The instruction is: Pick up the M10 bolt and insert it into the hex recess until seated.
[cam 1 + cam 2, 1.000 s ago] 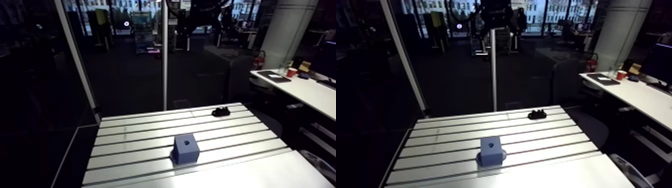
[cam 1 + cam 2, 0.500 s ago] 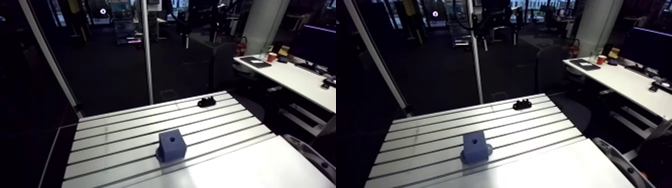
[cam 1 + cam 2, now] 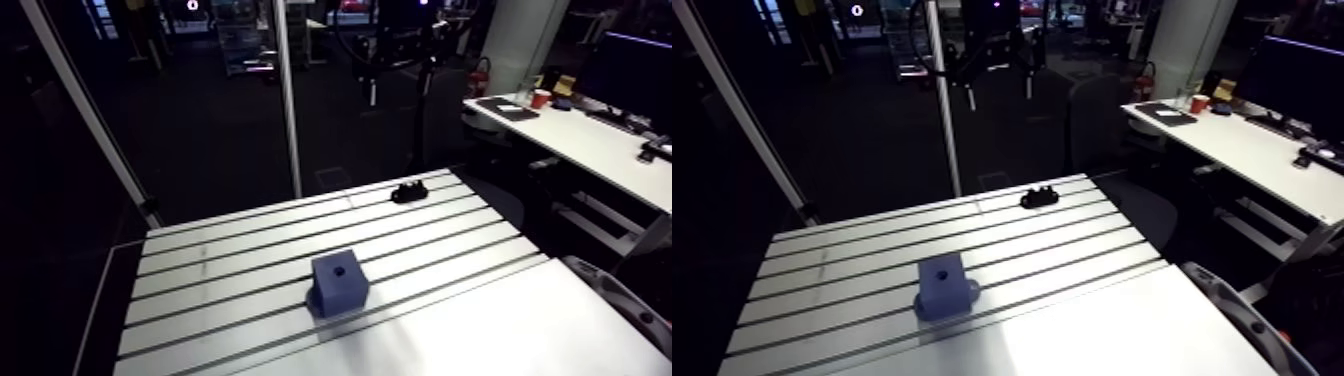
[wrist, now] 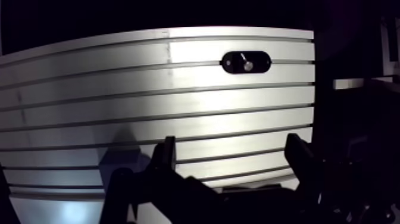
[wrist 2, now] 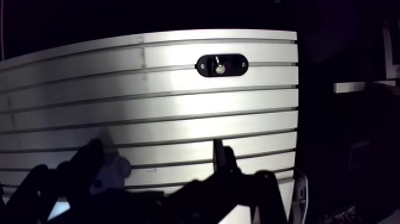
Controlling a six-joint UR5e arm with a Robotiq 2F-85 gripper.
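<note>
The arm view looks from high at the near edge across the slotted table (image 3: 230,240), well off from the blue block (image 3: 338,283) and black holder (image 3: 410,189). The wrist view faces down past the fingers (image 4: 166,156) at the same tabletop and holder; a dim bluish shape by them may be the block.

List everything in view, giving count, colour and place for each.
Table: one, silvery slotted aluminium, under everything else.
Block: one, blue, with a dark hole in its top, standing near the table's middle.
Holder: one, black, oval, by the table's far edge, apart from the block.
Bolt: one, silvery, in the holder's middle.
Gripper: one, black, above the table and short of the holder, its two fingers apart with nothing between them.
</note>
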